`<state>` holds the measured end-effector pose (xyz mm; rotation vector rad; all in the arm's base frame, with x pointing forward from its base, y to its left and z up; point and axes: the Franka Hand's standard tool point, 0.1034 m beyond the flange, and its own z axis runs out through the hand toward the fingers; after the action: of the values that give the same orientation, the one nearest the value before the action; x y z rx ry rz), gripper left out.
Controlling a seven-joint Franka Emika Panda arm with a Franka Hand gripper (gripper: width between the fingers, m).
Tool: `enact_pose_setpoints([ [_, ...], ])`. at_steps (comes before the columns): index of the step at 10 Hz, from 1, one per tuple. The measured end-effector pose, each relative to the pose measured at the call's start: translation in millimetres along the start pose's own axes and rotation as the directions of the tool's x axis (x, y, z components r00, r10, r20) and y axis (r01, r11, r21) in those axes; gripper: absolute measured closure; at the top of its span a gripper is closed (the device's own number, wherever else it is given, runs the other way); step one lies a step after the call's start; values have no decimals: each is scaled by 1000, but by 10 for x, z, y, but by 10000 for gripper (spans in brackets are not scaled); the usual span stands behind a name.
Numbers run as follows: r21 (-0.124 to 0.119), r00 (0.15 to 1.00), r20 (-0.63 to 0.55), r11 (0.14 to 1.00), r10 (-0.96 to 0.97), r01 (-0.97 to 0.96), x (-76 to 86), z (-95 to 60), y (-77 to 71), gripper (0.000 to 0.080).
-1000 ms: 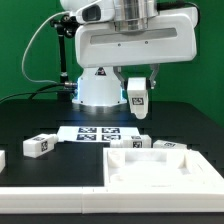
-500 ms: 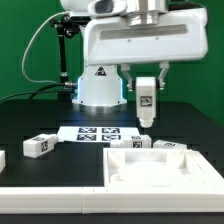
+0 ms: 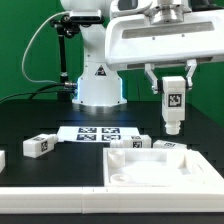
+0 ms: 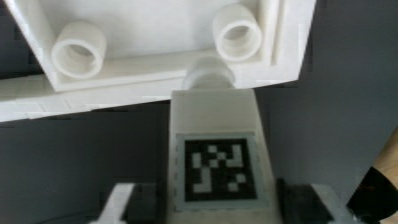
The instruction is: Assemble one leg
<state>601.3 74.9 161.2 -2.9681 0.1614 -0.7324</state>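
My gripper (image 3: 172,98) is shut on a white leg (image 3: 172,108) with a black-and-white tag on its side. It holds the leg upright in the air, above the far right part of the large white panel (image 3: 150,176). In the wrist view the leg (image 4: 221,140) runs between my fingers (image 4: 135,204) and its tip points at the panel (image 4: 151,40), between two round sockets. The leg does not touch the panel.
Loose legs lie on the black table: one at the exterior view's left (image 3: 37,146), one at the left edge (image 3: 2,160), two just behind the panel (image 3: 137,142) (image 3: 168,146). The marker board (image 3: 95,133) lies before the robot base (image 3: 97,88).
My gripper has carried the leg toward the exterior view's right, from above the marker board's right end to above the panel's far right part, and the leg now hangs more upright.
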Motion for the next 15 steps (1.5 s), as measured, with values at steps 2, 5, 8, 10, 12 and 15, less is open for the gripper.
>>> enact_pose_setpoints([
  [2,0,1000,0,1000,-17,17,16,25,-17,514],
  [5,3,998,-21,998,-62,62,222,295,-169,514],
  [8,1,997,-24,997,-73,73,97,557,-204,514],
  [10,-2,996,-23,997,-81,81,-49,680,-181,514],
  [12,2,996,-25,996,-89,89,-125,703,-225,514],
  [15,9,995,-31,996,-91,92,-138,713,-321,514],
])
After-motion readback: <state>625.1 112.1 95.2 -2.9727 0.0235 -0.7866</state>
